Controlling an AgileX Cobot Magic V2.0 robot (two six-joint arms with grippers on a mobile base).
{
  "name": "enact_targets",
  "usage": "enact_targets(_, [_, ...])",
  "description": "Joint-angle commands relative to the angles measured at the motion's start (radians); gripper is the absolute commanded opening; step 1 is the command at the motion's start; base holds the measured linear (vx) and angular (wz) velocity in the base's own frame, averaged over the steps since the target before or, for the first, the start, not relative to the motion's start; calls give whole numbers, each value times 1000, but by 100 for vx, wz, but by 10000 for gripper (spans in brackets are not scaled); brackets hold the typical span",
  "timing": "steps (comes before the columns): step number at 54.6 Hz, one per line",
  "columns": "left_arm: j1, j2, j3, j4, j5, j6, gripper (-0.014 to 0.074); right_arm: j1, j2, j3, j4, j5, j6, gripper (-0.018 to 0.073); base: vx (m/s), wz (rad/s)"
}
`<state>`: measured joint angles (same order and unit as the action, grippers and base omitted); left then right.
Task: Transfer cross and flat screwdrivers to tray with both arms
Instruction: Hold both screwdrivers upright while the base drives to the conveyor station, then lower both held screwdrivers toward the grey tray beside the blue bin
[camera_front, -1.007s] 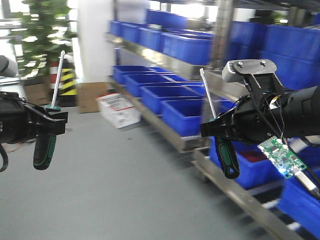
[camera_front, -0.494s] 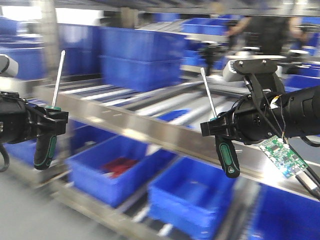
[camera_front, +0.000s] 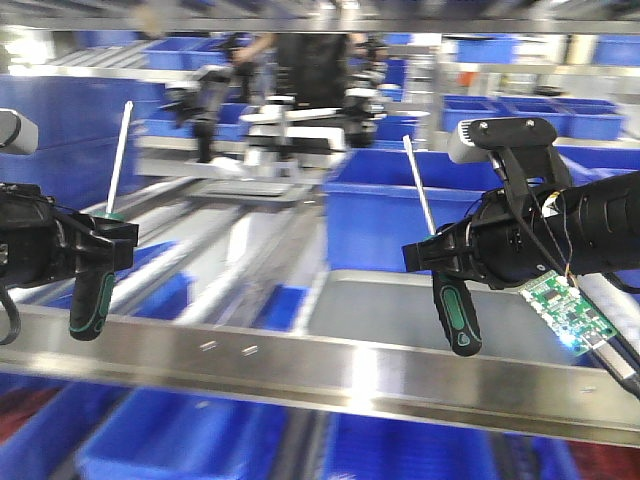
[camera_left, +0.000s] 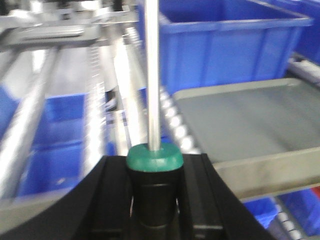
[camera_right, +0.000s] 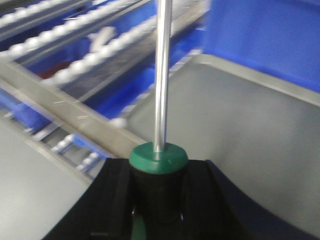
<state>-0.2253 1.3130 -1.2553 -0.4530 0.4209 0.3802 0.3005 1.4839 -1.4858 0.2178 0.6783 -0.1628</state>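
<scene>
Each arm holds one of the two screwdrivers upright, shaft pointing up. My left gripper (camera_front: 108, 246) is shut on the neck of the left screwdriver (camera_front: 91, 303), and its black-and-green handle hangs below the jaws. My right gripper (camera_front: 432, 256) is shut on the right screwdriver (camera_front: 456, 318) in the same way. The grey tray (camera_front: 372, 300) lies on the shelf behind the right gripper. In the left wrist view the left gripper (camera_left: 154, 172) clamps the green-collared screwdriver (camera_left: 154, 156), with the tray (camera_left: 250, 117) to its right. In the right wrist view the right gripper (camera_right: 159, 175) clamps its screwdriver (camera_right: 159, 157) in front of the tray (camera_right: 240, 125).
A steel shelf rail (camera_front: 300, 375) crosses the front. Blue bins (camera_front: 390, 215) stand behind the tray and more blue bins (camera_front: 150, 445) sit below the rail. Roller tracks (camera_right: 75, 60) run to the left. Another robot (camera_front: 300, 95) stands far back. A green circuit board (camera_front: 563, 314) hangs under the right arm.
The background has swept sideways: floor and shelf ends gave way to the shelf front with the grey tray. Both grippers hold their screwdrivers as before.
</scene>
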Motion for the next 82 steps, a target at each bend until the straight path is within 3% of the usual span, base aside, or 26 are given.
enact_targets(1, [-4, -34, -34, -23, -80, -4, 0, -2, -43, -38, 7, -84, -2, -8, 25, -61])
enact_targets(24, [-4, -34, -34, -23, -81, -4, 0, -2, -43, -38, 7, -77, -2, -8, 25, -39])
enact_targets(82, [-4, -34, -34, -23, -81, -4, 0, -2, -43, -38, 7, -78, -2, -8, 14, 1])
